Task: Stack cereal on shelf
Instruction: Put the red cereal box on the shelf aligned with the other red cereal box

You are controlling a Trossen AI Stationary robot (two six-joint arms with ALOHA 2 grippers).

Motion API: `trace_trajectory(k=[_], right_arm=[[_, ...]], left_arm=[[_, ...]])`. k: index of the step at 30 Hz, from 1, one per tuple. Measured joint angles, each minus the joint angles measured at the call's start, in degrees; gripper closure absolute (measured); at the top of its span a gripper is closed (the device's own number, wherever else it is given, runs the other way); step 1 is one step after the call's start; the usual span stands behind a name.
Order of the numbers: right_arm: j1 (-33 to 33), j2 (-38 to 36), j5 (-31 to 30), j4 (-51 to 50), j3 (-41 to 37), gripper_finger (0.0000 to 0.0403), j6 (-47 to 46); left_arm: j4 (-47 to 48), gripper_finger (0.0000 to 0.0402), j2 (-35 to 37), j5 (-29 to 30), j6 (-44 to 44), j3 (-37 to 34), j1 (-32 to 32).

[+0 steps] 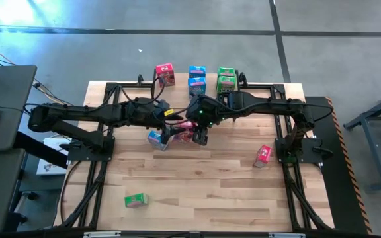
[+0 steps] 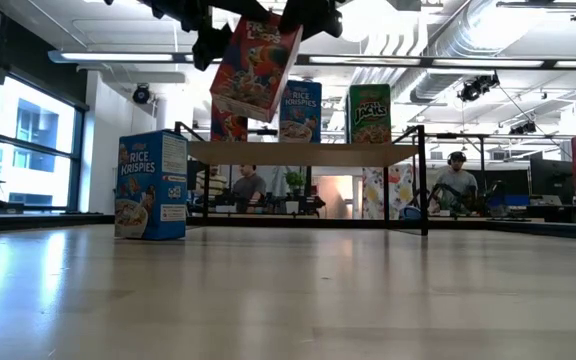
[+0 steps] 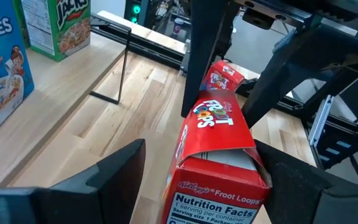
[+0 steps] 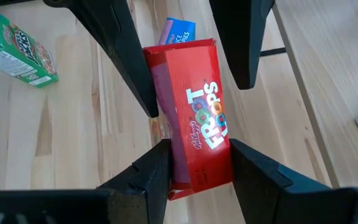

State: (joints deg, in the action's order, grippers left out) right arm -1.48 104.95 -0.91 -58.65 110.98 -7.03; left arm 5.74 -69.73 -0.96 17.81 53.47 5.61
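Inspection finding: a red Froot Loops box (image 4: 194, 137) hangs in the air above mid-table, tilted, and both arms meet at it. The right gripper (image 4: 194, 163) has its fingers closed against the two broad faces of the box near one end, so the right arm holds it. The left gripper (image 3: 197, 180) stands wide, one finger on each side of the same end; from the left wrist view I cannot tell whether either finger touches the cardboard.

The box's long axis slopes down from the two grippers, both at its upper end. In the low view it is well clear of the table (image 1: 197, 185) and above the level of the shelf (image 2: 303, 153), on the near side of it.

Shelf contents: a red box (image 1: 165, 73), two blue boxes (image 1: 197, 78) and two green boxes (image 1: 226, 79) stand in two rows near the far edge. Loose stock: a blue box (image 1: 155, 137) beneath the arms, a green box (image 1: 136, 200) lying near the front, a red-pink box (image 1: 264, 154) toward the right.

Judgement: this looks like a handover or regrasp. The shelf lies beyond the held box, toward the far edge, and the free spot appears to be by the red box on the left, which favours the left arm
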Motion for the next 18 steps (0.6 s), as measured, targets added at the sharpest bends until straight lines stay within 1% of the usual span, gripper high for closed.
trace_trajectory(k=[3, 6, 14, 18], right_arm=[[0.0, 0.0, 0.0, 0.0, 0.0, 0.0257, 0.0], [0.0, 0.0, 0.0, 0.0, 0.0, 0.0257, 0.0], [0.0, 0.0, 0.0, -0.1, 0.0, 0.0257, 0.0], [0.0, 0.0, 0.0, -0.1, 0.0, 0.0257, 0.0]], left_arm=[[0.0, 0.0132, 0.0, 0.0, -0.4, 0.0, 0.0], [0.0, 0.0143, 0.0, 0.0, -0.4, 0.0, 0.0], [0.0, 0.0194, 0.0, -0.5, -2.7, 0.0, 0.0], [0.0, 0.0211, 0.0, -0.5, -3.0, 0.0, -0.2]])
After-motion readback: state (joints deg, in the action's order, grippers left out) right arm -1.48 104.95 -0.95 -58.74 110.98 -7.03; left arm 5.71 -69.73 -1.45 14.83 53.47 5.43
